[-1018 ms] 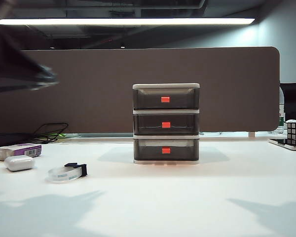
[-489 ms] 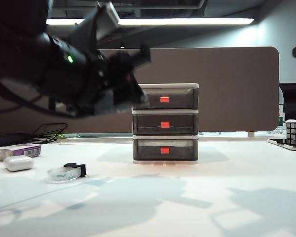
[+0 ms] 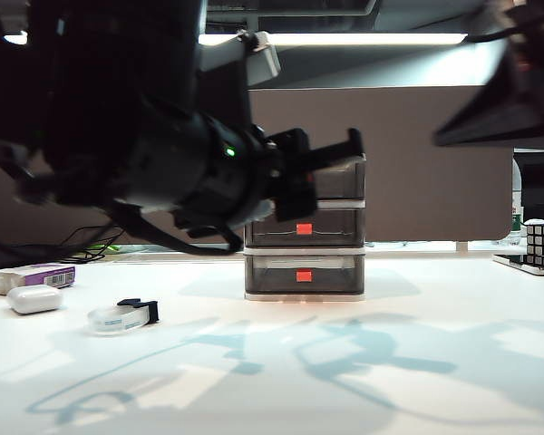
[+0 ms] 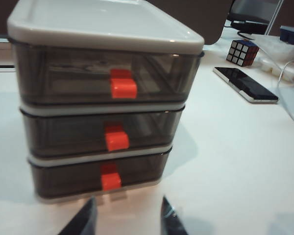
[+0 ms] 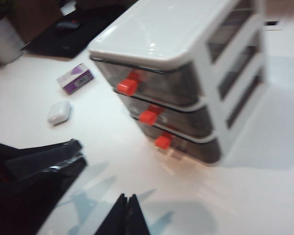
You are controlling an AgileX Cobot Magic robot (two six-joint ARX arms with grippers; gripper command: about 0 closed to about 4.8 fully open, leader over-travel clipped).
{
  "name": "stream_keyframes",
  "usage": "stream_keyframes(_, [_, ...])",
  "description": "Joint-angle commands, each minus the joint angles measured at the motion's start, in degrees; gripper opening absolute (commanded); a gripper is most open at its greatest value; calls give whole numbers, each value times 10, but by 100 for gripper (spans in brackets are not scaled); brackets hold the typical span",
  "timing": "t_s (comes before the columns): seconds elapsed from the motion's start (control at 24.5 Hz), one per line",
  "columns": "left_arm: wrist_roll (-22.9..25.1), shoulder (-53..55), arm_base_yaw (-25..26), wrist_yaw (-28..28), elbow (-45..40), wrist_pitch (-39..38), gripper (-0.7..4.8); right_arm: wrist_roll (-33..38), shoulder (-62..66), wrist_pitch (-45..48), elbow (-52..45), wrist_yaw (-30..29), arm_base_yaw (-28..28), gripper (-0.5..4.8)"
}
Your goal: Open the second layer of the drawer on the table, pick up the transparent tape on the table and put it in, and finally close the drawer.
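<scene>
On white table (image 3: 417, 362), drawer (image 3: 304, 227), both tools (image 4: 127, 220) aloft.

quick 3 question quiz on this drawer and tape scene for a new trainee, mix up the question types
1. True or false: the second layer of the drawer is already pulled out.
2. Multiple choice: the transparent tape lies A) inside the drawer, B) on the table by the white earbud case, C) in the left gripper.
3. Fill in: the right gripper hangs above the table with its fingers ____.

Key
1. False: all three fronts sit flush.
2. B
3. Together; the left gripper's fingers stand apart, empty, facing the drawer.
</scene>
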Motion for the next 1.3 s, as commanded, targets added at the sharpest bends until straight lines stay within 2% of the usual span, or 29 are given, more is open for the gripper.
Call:
stream_keyframes(0.04, [2, 18, -5, 64, 28, 32, 156, -26, 52, 10, 38, -16, 5, -5])
stream_keyframes(0.12, [2, 17, -5, 99, 31, 41, 156, -26, 69, 16, 49, -32, 5, -5])
stream_keyframes(0.33, [2, 18, -4, 99, 34, 56, 153, -34, 94, 29, 64, -42, 5, -5])
stream_keyframes(0.41, [2, 23, -4, 66, 42, 36, 150, -37, 97, 29, 67, -48, 5, -5])
stream_keyframes(0.45, [2, 34, -4, 26, 58, 14, 151, -37, 97, 34, 67, -47, 5, -5])
stream_keyframes(0.77, [9, 110, -5, -99, 154, -71, 151, -38, 97, 57, 67, -45, 5, -5])
stream_keyframes(0.94, [23, 120, -5, -159, 163, -73, 151, -54, 97, 57, 67, -45, 5, -5])
stream_keyframes(1.14, [14, 126, 0, -165, 165, -66, 151, -54, 125, 74, 68, -37, 5, -5])
stream_keyframes(1.3, [13, 141, 7, -129, 174, -59, 154, -54, 165, 80, 79, -43, 12, -5])
